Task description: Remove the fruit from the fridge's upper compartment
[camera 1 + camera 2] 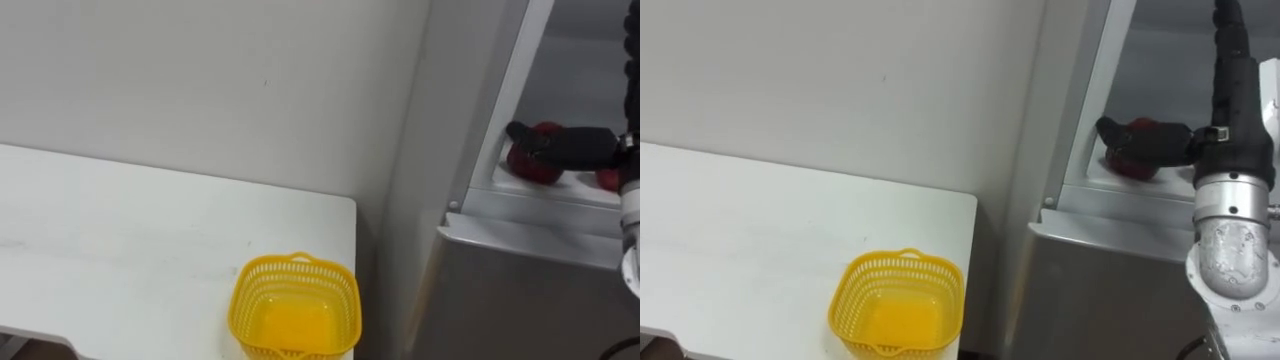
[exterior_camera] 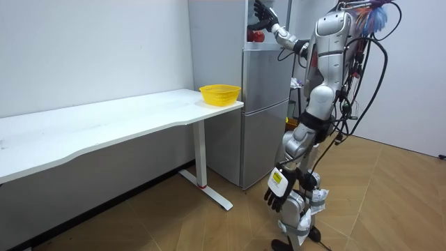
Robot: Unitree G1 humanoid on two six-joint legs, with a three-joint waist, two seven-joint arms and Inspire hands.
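Note:
The upper fridge compartment stands open above the grey lower door. A round red fruit lies on its white shelf near the front edge. My right hand reaches in from the right, and its dark thumb stretches across the fruit, so red shows above and below it. In the room view I stand facing the fridge with that arm raised to the top compartment. My left hand hangs low by my leg with relaxed fingers.
A yellow mesh basket sits empty at the near right corner of the long white table, just left of the fridge. A second small red thing lies on the shelf to the right of my hand. A white wall stands behind.

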